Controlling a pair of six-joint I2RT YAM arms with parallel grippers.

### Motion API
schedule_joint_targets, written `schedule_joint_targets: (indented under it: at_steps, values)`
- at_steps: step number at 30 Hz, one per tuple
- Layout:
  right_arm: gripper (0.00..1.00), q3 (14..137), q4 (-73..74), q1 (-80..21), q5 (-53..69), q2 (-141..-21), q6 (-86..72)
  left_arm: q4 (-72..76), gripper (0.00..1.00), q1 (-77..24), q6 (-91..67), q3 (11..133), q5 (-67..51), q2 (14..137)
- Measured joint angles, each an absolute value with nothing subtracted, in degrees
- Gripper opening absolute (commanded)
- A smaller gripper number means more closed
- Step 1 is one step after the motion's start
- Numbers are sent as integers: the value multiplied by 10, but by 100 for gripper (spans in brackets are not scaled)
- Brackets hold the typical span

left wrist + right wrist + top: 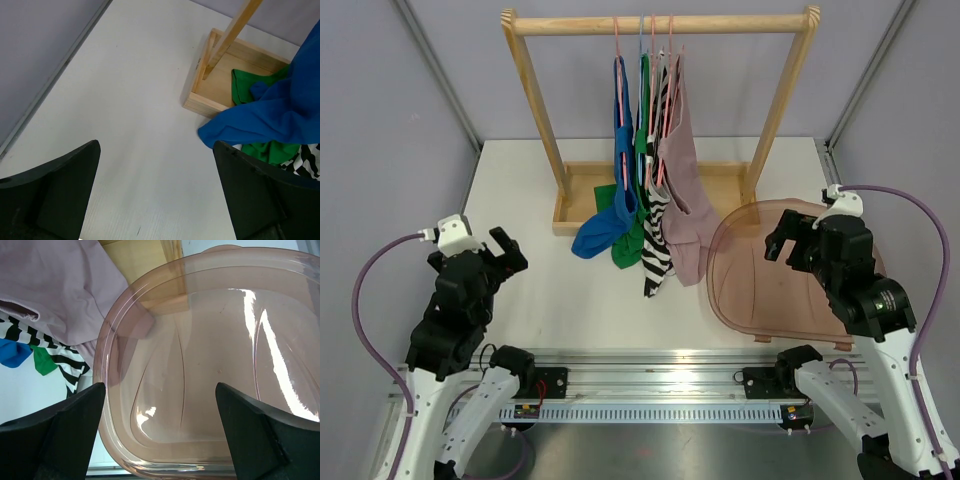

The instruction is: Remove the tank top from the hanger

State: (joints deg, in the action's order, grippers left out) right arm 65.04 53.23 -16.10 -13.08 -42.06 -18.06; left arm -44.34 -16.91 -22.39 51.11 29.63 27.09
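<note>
Four tops (655, 190) (blue, green, zebra, pink) are hanging on hangers (645, 45) from the rack (660, 24) at mid far edge, their hems trailing onto the counter (550, 290). The left gripper (509, 250) is hovering near the near-left corner with jaws spread and empty, well apart from the clothes. The right gripper (781, 238) is hovering, likewise spread and empty, over the bin (745, 290) by the right edge.

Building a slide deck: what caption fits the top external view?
Four tank tops hang on a wooden rack; jaws open, left arm waits and right arm hovers over a tinted bin.
</note>
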Motion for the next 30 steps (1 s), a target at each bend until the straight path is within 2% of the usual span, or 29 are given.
schedule_joint_targets:
  at_steps: [9, 15, 21, 30]
  values:
    - [100, 640, 523, -161, -77, -415, -190, -452, 99, -168, -240, 602, 218, 326]
    - [99, 620, 512, -161, 1, -418, -200, -470, 99, -172, -240, 781, 140, 457]
    - [100, 608, 508, -161, 46, -410, -204, -477, 99, -232, -233, 982, 110, 621]
    - [99, 608, 524, -161, 73, -369, -204, -430, 90, -277, -201, 1126, 96, 811]
